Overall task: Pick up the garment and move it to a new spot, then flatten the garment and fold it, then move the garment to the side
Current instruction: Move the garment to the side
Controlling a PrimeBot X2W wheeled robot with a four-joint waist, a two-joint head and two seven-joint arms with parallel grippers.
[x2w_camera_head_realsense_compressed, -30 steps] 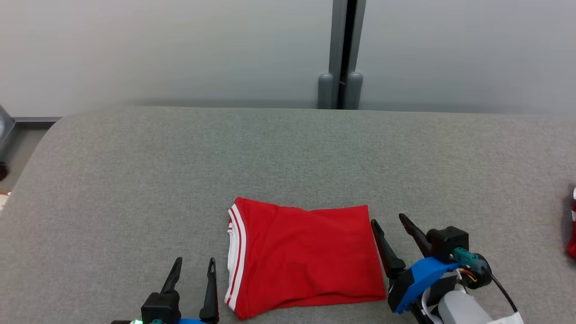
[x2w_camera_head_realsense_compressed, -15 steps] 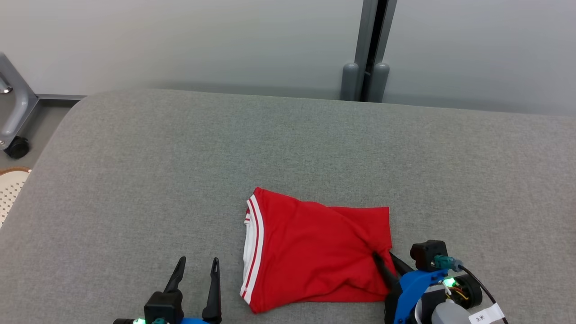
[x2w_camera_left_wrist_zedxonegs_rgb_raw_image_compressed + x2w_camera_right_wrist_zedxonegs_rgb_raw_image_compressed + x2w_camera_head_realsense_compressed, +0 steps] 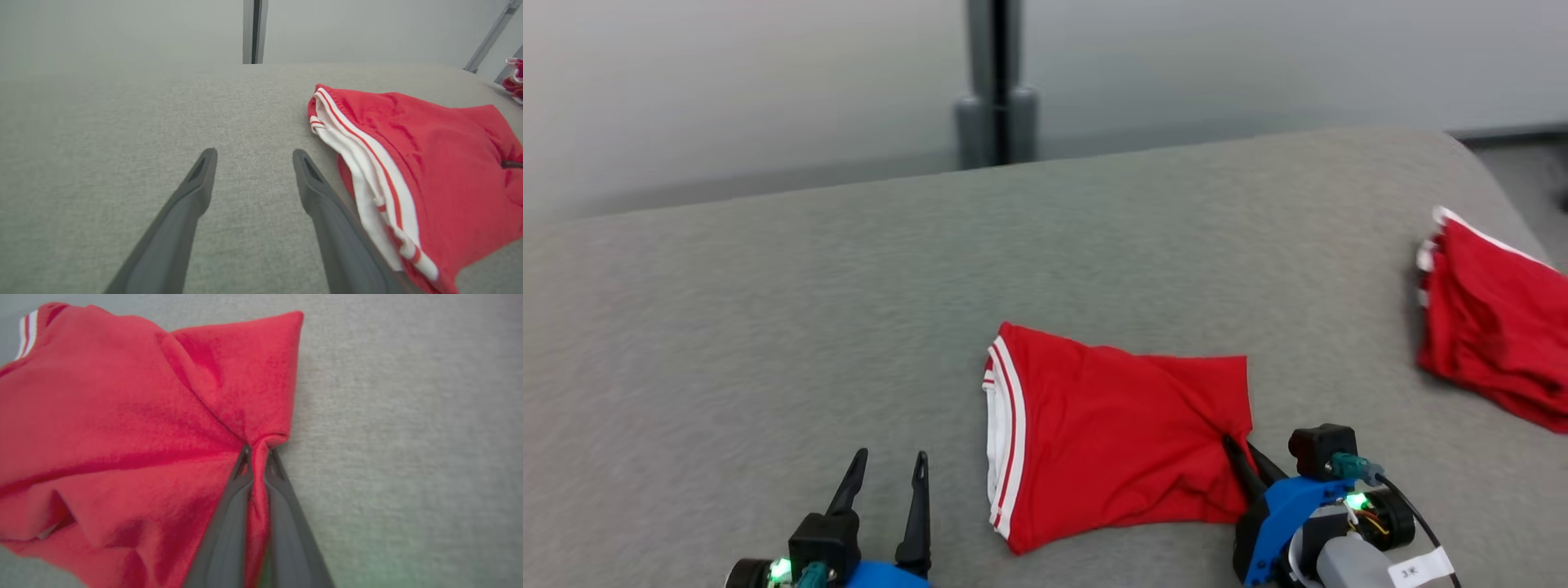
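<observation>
A folded red garment [image 3: 1111, 433] with white stripes along its left hem lies on the grey cushioned surface [image 3: 768, 327], near the front middle. My right gripper [image 3: 1240, 447] is shut on the garment's right edge, and the cloth bunches into creases running to the pinch. In the right wrist view the red garment [image 3: 122, 428] is squeezed between the two fingers of my right gripper [image 3: 257, 451]. My left gripper [image 3: 889, 464] stands open at the lower left, just left of the striped hem. Seen from the left wrist, the garment [image 3: 429, 155] lies to the right of the left gripper [image 3: 253, 157], whose fingers hold nothing.
Another red garment [image 3: 1494, 335], folded, lies near the right end of the surface. A grey post [image 3: 995, 90] rises behind the surface against a pale wall. Bare grey surface stretches to the left and behind the garment.
The head camera has swung right, bringing the second red garment into view. My right gripper, open beside the garment a second ago, has closed on its right edge, puckering the cloth. The left gripper has moved too.
</observation>
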